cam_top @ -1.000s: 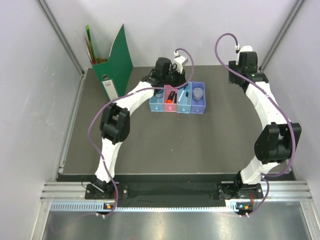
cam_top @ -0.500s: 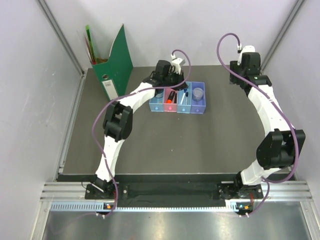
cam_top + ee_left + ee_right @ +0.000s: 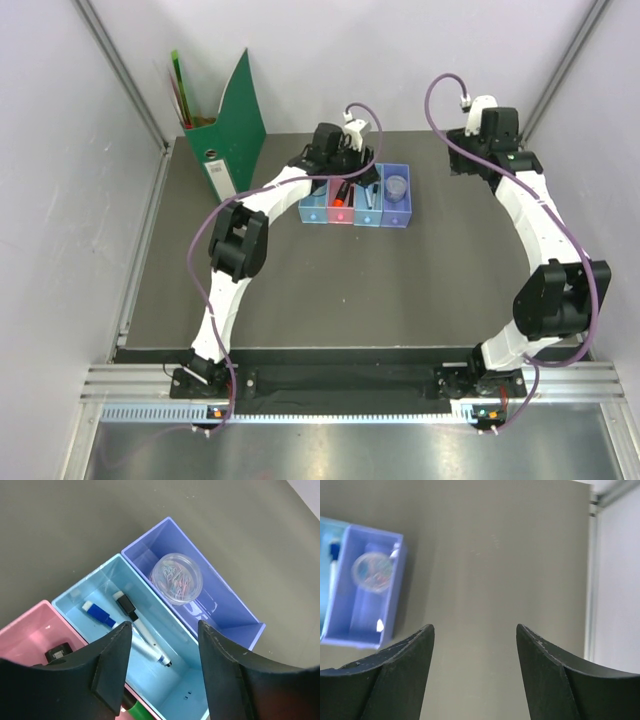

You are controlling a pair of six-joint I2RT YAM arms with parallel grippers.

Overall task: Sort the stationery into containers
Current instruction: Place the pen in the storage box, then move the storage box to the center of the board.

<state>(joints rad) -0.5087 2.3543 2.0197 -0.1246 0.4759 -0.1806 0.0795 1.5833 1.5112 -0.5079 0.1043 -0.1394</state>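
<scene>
Left gripper (image 3: 164,627): wide open, empty, just above light-blue rectangular plastic tray (image 3: 187,680) holding white blue-capped pen (image 3: 150,645). Right gripper (image 3: 475,630): open, empty, over dark table (image 3: 480,555). Risk: left fingers (image 3: 112,670) bump tray wall, shifting row.

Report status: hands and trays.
Left hand open, empty, above light blue plastic tray holding white blue-capped pen. Right hand open, empty, over grey table. Clear round tub of paper clips in purple plastic tray.

The right gripper (image 3: 474,630) hangs wide apart above the table (image 3: 485,555) — at left, a purple tray (image 3: 365,614) holds a clear tub of paper clips.
</scene>
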